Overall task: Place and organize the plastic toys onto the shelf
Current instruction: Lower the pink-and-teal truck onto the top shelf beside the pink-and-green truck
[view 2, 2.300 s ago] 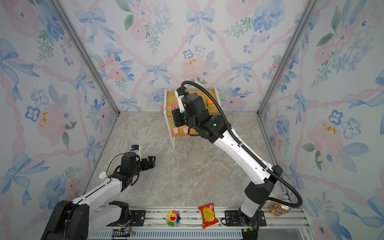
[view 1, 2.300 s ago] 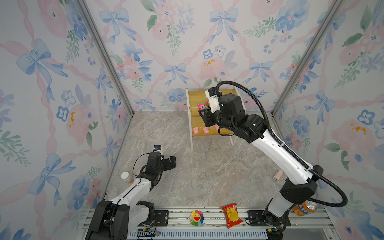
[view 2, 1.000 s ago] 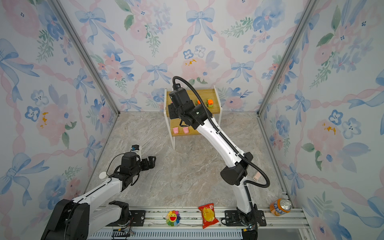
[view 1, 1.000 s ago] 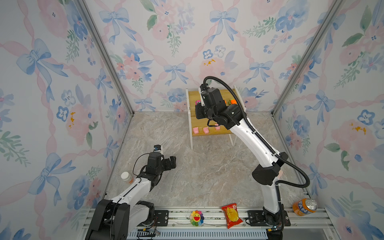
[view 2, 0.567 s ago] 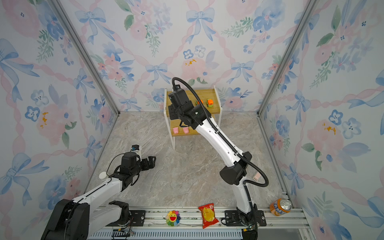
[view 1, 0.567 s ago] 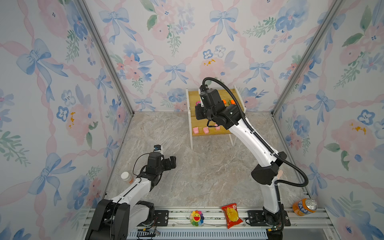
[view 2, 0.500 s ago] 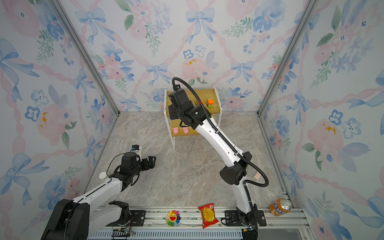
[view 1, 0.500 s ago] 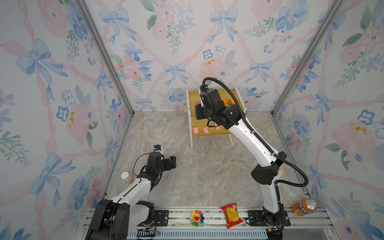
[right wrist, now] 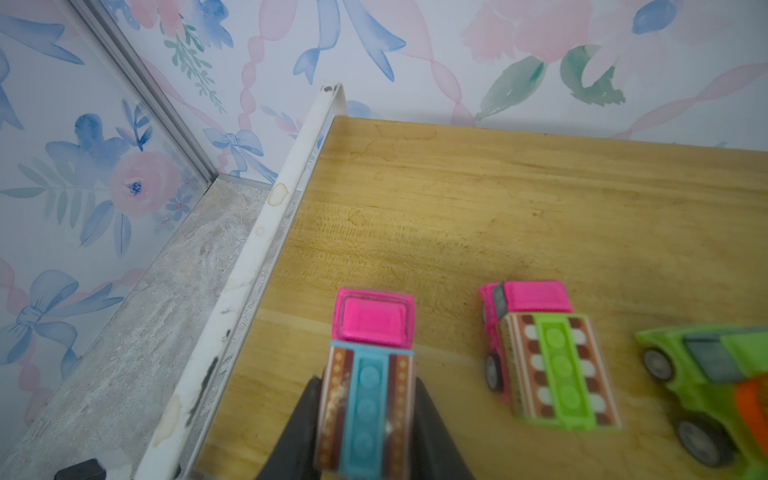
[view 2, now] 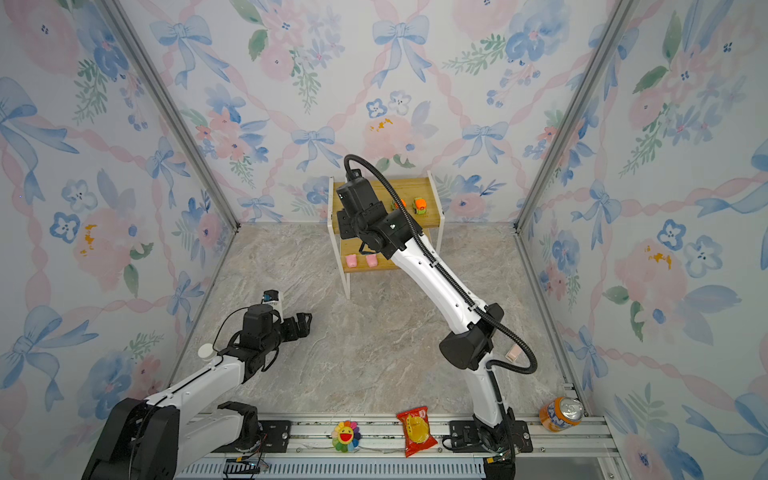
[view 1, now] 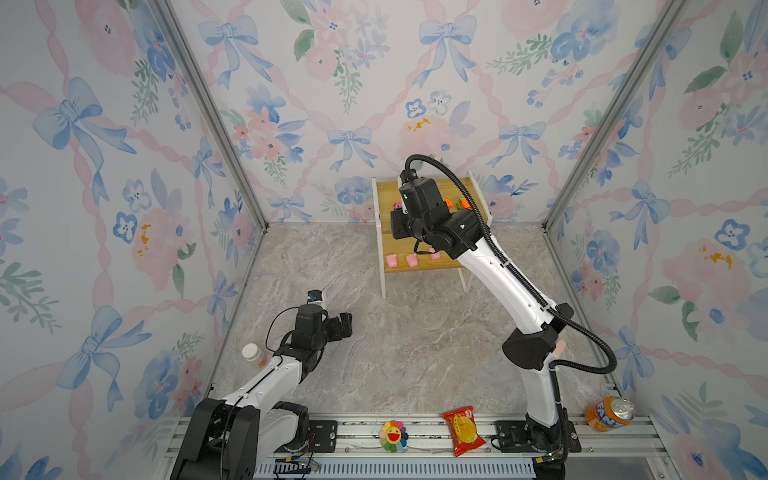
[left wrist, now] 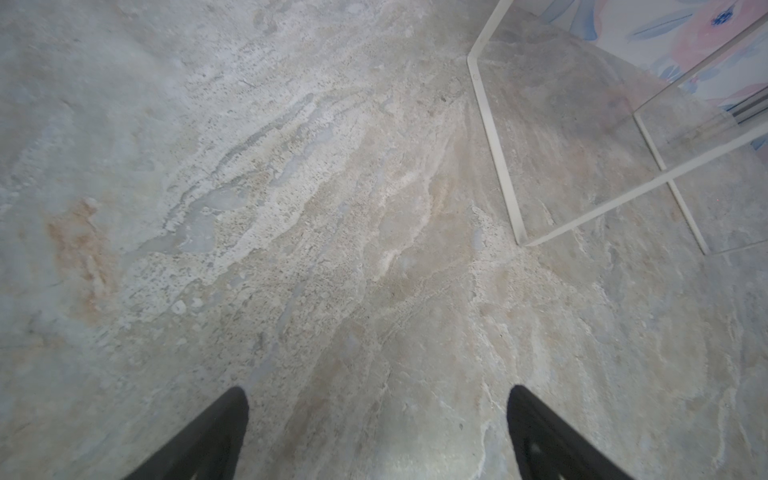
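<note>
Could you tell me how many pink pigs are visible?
3, all on the shelf, lower board: left pig, middle pig, right pig beside the right arm; more may be hidden.

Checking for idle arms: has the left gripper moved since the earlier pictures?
No. The left gripper stays put, equally far from the shelf leg in a top view.

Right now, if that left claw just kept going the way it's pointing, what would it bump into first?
Probably the marble table: the open left gripper aims slightly down at it. The shelf leg sits off to one side, though depth is hard to judge.
</note>
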You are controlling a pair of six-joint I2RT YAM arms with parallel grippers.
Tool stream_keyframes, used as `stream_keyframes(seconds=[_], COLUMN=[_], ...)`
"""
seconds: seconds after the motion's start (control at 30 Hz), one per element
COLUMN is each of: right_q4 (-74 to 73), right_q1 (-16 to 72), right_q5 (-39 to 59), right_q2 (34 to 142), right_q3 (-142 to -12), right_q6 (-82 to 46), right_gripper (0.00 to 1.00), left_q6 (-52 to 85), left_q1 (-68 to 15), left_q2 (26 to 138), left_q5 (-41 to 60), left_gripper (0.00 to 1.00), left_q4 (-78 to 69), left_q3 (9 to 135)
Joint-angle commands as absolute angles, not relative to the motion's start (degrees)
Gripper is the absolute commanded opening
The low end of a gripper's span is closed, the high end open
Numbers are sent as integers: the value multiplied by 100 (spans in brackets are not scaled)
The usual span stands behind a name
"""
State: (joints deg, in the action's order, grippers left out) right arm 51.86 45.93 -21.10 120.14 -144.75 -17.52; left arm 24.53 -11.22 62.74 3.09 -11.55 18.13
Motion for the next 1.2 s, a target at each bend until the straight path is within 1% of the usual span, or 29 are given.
stream_keyframes(seconds=[0.0,0.73,1.17], right_q4=[5108,4752,4545], right_q1=[4650,4700,4834], right_q5=[-2197,-2180,-2756], right_q2=[12119,12232,12213], right_q3=[-14673,-14535,-14311], right_q6=[-1688,-1713,-1714], right_gripper=[29,30,31], left_q6=[2423,2425,2435], left_q1=[-1073,-1076,-1070], left_q2=[6240,6204,6212], left_q5=[375,350,350], left_gripper=[98,98,98], left_q4=[-1213,-1213,-1213], left_q3=[1723,1705,1710])
